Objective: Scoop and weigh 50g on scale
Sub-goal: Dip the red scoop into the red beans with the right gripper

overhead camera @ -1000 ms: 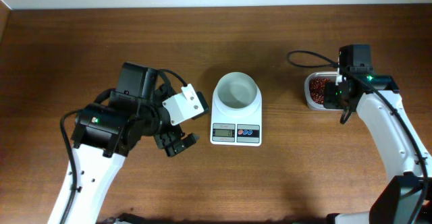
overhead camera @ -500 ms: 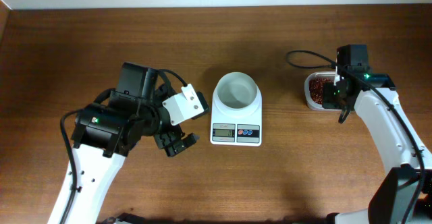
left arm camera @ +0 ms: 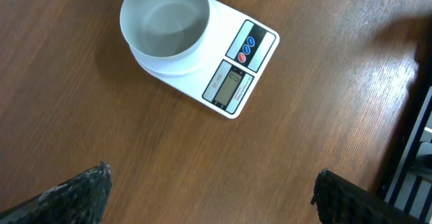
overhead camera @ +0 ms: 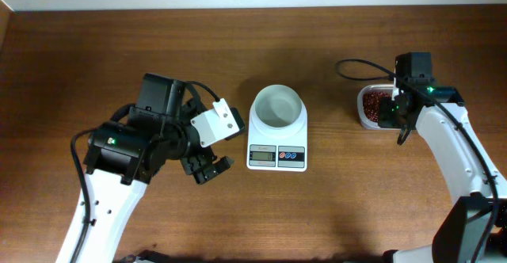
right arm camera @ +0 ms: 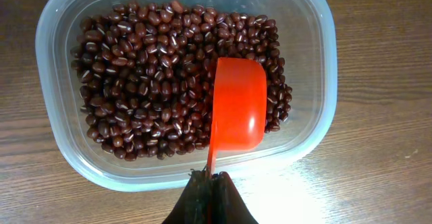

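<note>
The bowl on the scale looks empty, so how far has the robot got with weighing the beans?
Early on. Done: the right gripper is shut on the handle of the red scoop. In hand: the scoop is over the beans in the tub, looking empty. Left: carrying beans to the bowl on the scale, which holds nothing. The left gripper hangs open nearby.

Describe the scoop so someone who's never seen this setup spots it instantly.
On the brown wooden table, look right of the white scale to the clear plastic tub of dark red-brown beans. Over the beans, its thin handle pinched in the right pincer, is the scoop: the only bright orange-red thing there, with a rounded cup.
</note>
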You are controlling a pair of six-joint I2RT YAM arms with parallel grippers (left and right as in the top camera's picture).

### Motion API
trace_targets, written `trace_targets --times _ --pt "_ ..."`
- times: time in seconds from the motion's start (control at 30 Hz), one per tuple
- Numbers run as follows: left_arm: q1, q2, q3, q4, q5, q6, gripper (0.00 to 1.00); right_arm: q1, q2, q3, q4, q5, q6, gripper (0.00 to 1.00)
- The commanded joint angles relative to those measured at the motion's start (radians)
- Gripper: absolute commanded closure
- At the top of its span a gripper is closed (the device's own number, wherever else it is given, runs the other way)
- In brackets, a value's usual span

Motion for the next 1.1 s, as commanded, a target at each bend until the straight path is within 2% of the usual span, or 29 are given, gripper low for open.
trace_targets --times 0.0,0.17,0.57,0.9,1.07 --pt "0.005 -0.003 0.016 -0.002 0.014 0.020 0.01 -0.004 0.049 -0.015 0.007 -0.040 0.009 0.96" --pt "0.005 -0.003 0.016 -0.002 0.014 0.020 0.01 -0.047 0.105 -0.015 0.023 -0.229 0.007 0.96" --pt "0.005 -0.003 0.016 -0.002 0.014 0.020 0.01 -0.226 0.107 -0.014 0.000 -0.412 0.010 0.96" --pt "0.005 -0.003 0.016 -0.002 0.014 0.020 0.01 -0.370 0.107 -0.015 -0.006 -0.689 0.007 0.96" --pt "0.005 -0.003 0.016 -0.002 0.014 0.020 0.01 -0.407 0.107 -0.014 -0.012 -0.728 0.007 0.96"
